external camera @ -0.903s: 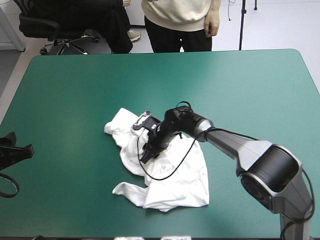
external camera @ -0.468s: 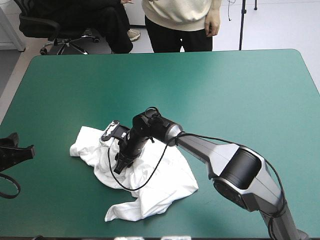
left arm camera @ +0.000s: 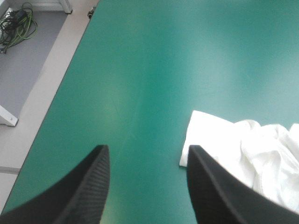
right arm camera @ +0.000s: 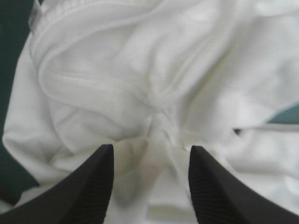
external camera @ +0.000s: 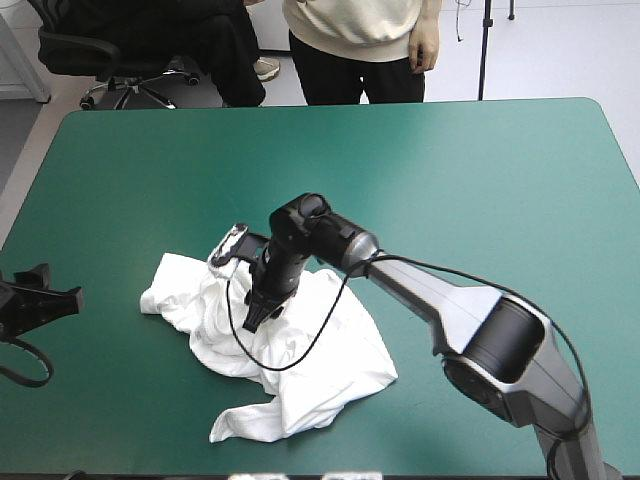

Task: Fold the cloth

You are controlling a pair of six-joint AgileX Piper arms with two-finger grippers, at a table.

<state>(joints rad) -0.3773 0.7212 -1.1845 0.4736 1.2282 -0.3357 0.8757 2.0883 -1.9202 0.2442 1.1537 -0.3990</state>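
Note:
The white T-shirt [external camera: 300, 370] lies as a crumpled heap on the teal-green cover, left of the table's middle and toward the front. My right gripper [external camera: 252, 320] points down into the heap's upper left part. In the right wrist view its black fingers [right arm camera: 88, 186] stand open, with folds and a hem of the T-shirt [right arm camera: 140, 70] between and under them. My left gripper [external camera: 45, 300] waits at the table's left edge, apart from the cloth. It is open over bare cover [left arm camera: 147, 186], and a corner of the T-shirt [left arm camera: 233, 144] lies just ahead of one finger.
The table's left edge [left arm camera: 56, 107] runs close beside the left gripper, with floor beyond it. The right arm [external camera: 420, 290] reaches across the front right of the table. Bare teal-green cover [external camera: 450, 170] spreads behind and to the right of the heap.
The right gripper dragged the T-shirt leftward across the table, then shifted slightly back to the right over the now still heap. The left gripper has edged inward toward the cloth.

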